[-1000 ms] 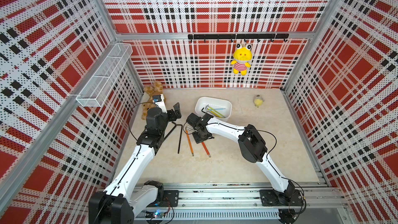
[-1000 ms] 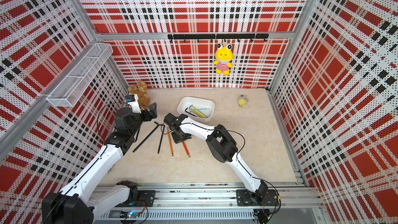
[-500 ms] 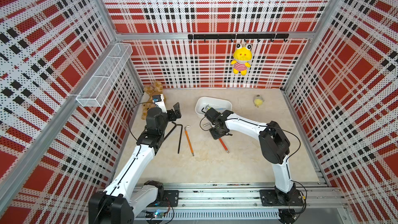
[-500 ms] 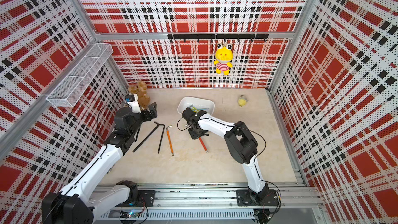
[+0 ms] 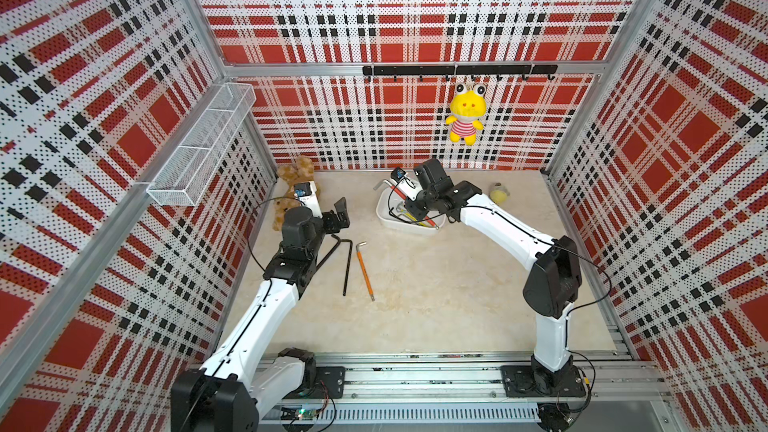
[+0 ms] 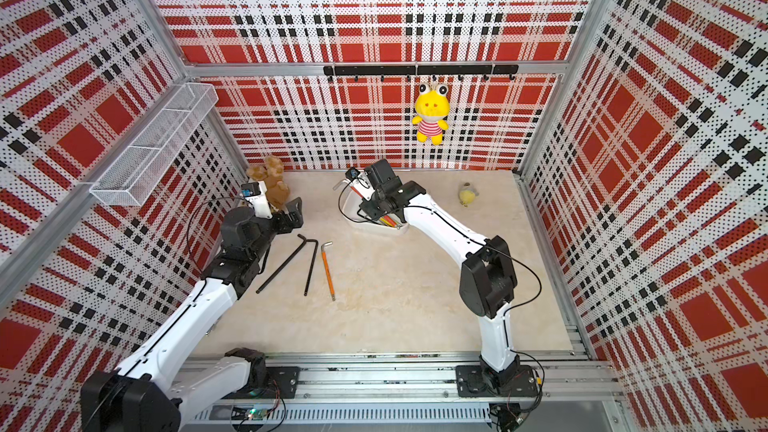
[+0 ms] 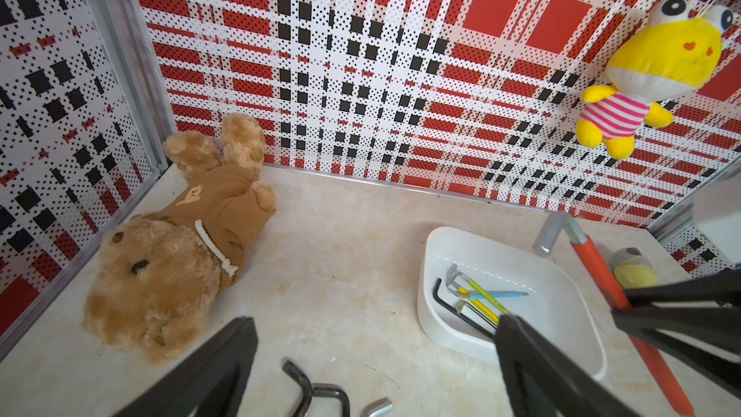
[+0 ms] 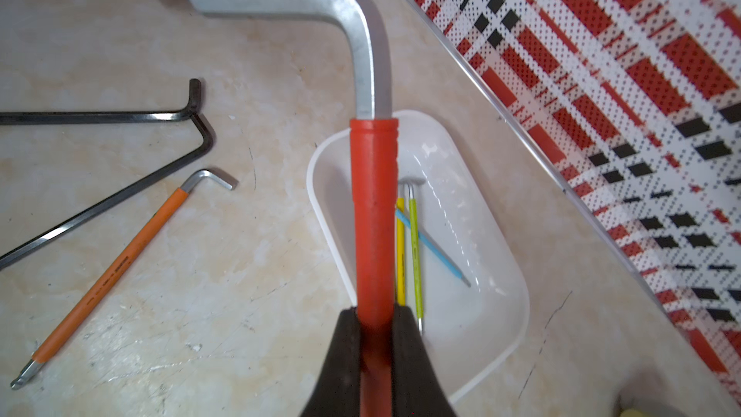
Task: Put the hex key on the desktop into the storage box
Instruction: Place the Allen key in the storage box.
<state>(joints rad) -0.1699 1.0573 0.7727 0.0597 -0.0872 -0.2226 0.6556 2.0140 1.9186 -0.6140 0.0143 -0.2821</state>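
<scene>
My right gripper point(image 8: 375, 310) is shut on a red-sleeved hex key point(image 8: 373, 214), holding it slanted over the white storage box point(image 8: 525, 306). Its silver bent end sticks out past the box's rim. In both top views this gripper point(image 5: 417, 207) point(image 6: 376, 205) hangs over the box point(image 5: 415, 229) point(image 6: 386, 229) at the back of the desktop point(image 5: 436, 284). Several thin hex keys point(image 7: 481, 298) lie inside the box. An orange-sleeved hex key point(image 5: 365, 270) and two black ones point(image 5: 347, 263) point(image 6: 280, 263) rest on the desktop. My left gripper point(image 5: 341, 214) point(image 7: 373, 320) hovers open above their bent ends, holding nothing.
A brown teddy bear point(image 5: 291, 176) lies in the back left corner, close behind my left gripper. A small yellow plush point(image 5: 500, 193) sits right of the box. A yellow frog toy point(image 5: 465, 118) hangs from the back wall's hook rail. A wire-mesh basket point(image 5: 199, 147) is mounted on the left wall.
My right gripper has carried the red hex key from beside the orange one, backward and rightward, to over the storage box. The left arm has stayed still.
</scene>
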